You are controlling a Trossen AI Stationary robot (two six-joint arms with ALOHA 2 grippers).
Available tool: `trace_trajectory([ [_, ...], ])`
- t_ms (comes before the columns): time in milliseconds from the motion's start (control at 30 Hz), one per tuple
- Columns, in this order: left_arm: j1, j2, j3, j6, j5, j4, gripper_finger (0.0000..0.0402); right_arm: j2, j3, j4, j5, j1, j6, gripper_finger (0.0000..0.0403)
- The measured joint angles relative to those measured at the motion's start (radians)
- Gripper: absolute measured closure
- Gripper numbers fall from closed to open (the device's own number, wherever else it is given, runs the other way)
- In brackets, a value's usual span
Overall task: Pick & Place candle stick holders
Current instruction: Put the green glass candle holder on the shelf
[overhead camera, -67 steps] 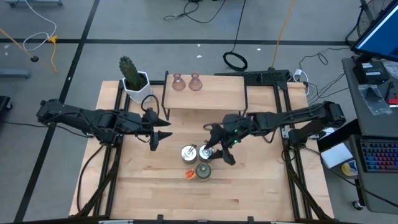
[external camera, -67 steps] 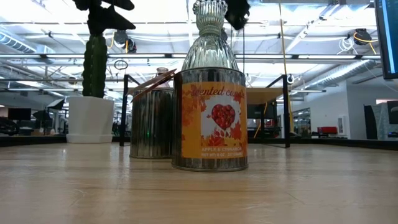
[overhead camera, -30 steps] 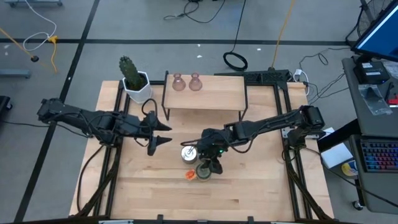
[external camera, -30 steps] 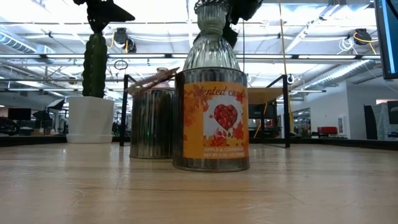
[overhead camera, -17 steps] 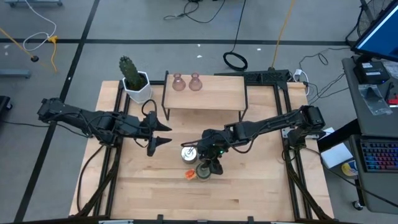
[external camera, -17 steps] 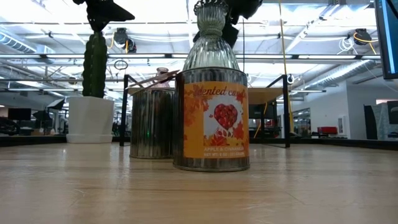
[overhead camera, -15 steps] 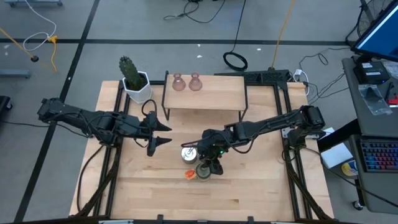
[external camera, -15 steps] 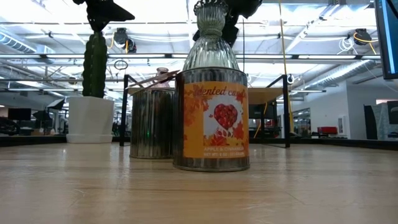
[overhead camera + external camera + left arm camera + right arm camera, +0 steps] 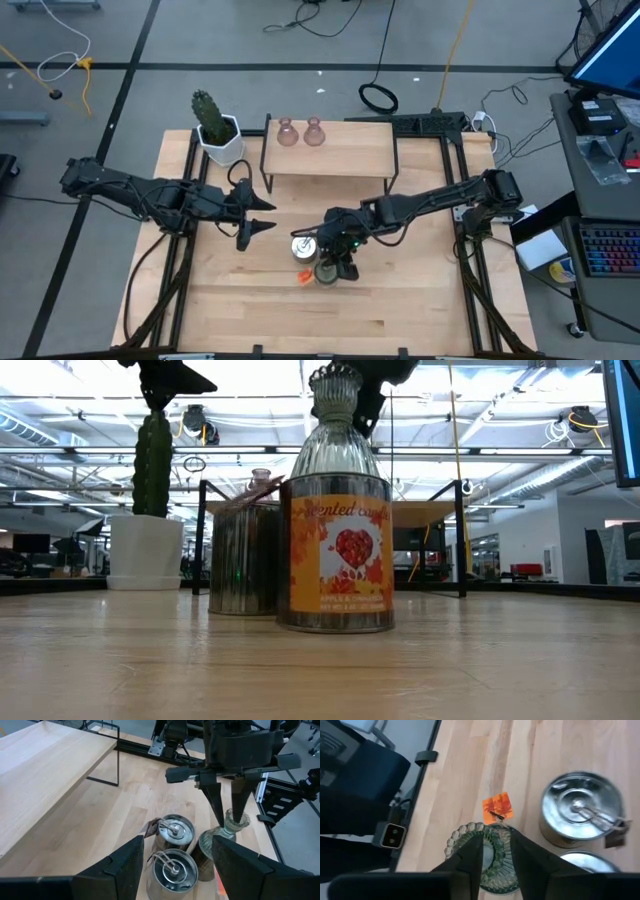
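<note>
Since the earliest pictures, the right gripper [image 9: 339, 262] has been brought across from beside the silvery tins and set over the olive-green holder [image 9: 337, 420], its fingers [image 9: 239, 797] still part open at the neck. The labelled tin [image 9: 335, 553] has been shifted slightly in the low view.

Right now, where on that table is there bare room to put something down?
Free: the near strip of table below the cluster, and most of the raised shelf beside the two pink holders. Crowded: mid-table, where the right tool is at the green holder against two silver tins; the left tool waits alongside.
</note>
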Motion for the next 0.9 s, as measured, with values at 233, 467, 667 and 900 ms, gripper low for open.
trace_trajectory([
  [233, 0.000, 0.000, 0.000, 0.006, 0.000, 0.000, 0.0167, 0.000, 0.027, -0.013, 0.008, -0.001, -0.047, 0.0349],
  [467, 0.000, 0.000, 0.000, 0.008, 0.000, 0.000, 0.0167, 0.000, 0.027, -0.010, 0.003, -0.001, -0.052, 0.0384],
  [667, 0.000, 0.000, 0.000, 0.007, 0.000, 0.000, 0.0167, 0.000, 0.027, -0.010, 0.004, -0.001, -0.058, 0.0343],
  [900, 0.000, 0.000, 0.000, 0.007, 0.000, 0.000, 0.0167, 0.000, 0.027, -0.014, 0.005, -0.001, -0.077, 0.0256],
])
